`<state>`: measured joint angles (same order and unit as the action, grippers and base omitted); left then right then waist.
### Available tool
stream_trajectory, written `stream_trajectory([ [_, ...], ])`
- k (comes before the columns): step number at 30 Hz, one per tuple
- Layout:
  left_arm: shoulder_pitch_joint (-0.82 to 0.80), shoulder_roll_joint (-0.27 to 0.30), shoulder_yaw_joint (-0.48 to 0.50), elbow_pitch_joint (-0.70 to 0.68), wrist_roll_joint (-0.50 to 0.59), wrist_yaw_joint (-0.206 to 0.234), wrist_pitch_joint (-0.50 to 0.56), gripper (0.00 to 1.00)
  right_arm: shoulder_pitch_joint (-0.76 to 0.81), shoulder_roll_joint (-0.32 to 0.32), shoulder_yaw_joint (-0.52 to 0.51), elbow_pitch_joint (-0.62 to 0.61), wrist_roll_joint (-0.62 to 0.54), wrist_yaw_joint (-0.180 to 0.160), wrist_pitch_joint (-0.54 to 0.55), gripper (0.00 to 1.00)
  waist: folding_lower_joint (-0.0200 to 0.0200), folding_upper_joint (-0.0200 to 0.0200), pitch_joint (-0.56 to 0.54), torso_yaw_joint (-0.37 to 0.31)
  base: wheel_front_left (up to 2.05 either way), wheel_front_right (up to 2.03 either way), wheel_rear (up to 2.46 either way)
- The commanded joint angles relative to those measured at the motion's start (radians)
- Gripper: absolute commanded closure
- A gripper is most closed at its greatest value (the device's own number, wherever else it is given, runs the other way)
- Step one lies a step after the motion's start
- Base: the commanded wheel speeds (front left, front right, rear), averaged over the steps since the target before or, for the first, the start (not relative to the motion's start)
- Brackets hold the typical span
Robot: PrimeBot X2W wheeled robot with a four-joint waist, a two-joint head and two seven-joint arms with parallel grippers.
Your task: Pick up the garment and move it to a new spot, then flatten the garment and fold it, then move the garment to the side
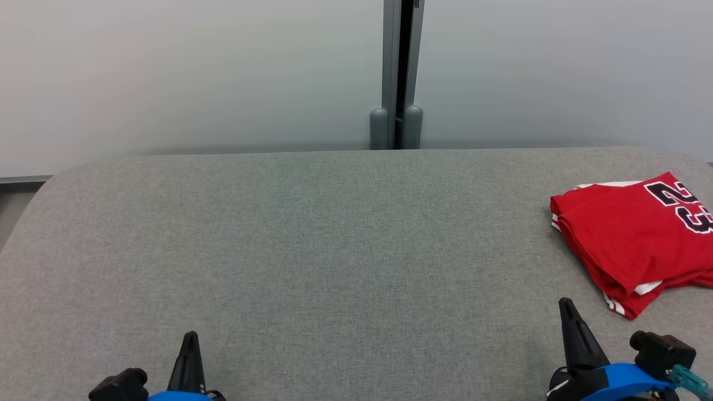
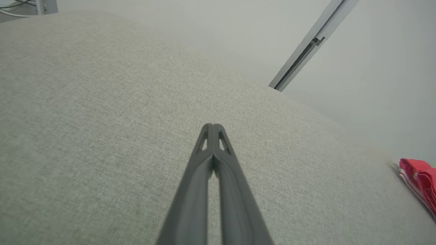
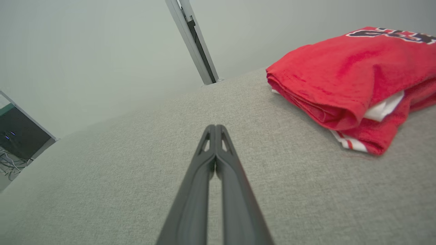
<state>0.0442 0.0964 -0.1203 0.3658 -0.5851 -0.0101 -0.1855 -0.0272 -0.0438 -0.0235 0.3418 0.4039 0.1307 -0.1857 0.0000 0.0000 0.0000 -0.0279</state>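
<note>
Both my left gripper [image 2: 212,128] and right gripper [image 3: 215,127] are pinched fully closed, empty. The folded red jersey [image 1: 629,239] lies at the right side of the grey padded surface [image 1: 334,250], near the right gripper; I reckon a careless swing there could snag and unfold it.

The left gripper [image 1: 190,337] hangs over the near edge of the grey table [image 1: 334,234], jaws pressed together and empty. The right gripper [image 1: 567,305] is further along that edge, likewise closed on nothing. Both point toward the table's far side.
</note>
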Motion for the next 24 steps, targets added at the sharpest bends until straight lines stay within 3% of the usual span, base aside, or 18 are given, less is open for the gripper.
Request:
stream_trajectory([
  [1, -0.033, 0.004, 0.012, -0.02, -0.026, -0.007, 0.006, 1.0, -0.019, -0.003, -0.005, -0.02, 0.032, 0.0, 0.005, 1.0, 0.0, 0.0, 0.0, 0.0, 0.0, 0.0, 0.0],
  [24, -0.074, -0.012, 0.082, -0.054, -0.344, -0.044, 0.099, 1.0, -0.042, -0.005, -0.032, -0.047, 0.405, 0.0, 0.098, 1.0, 0.0, 0.0, 0.001, 0.006, 0.0, 0.0, 0.0],
])
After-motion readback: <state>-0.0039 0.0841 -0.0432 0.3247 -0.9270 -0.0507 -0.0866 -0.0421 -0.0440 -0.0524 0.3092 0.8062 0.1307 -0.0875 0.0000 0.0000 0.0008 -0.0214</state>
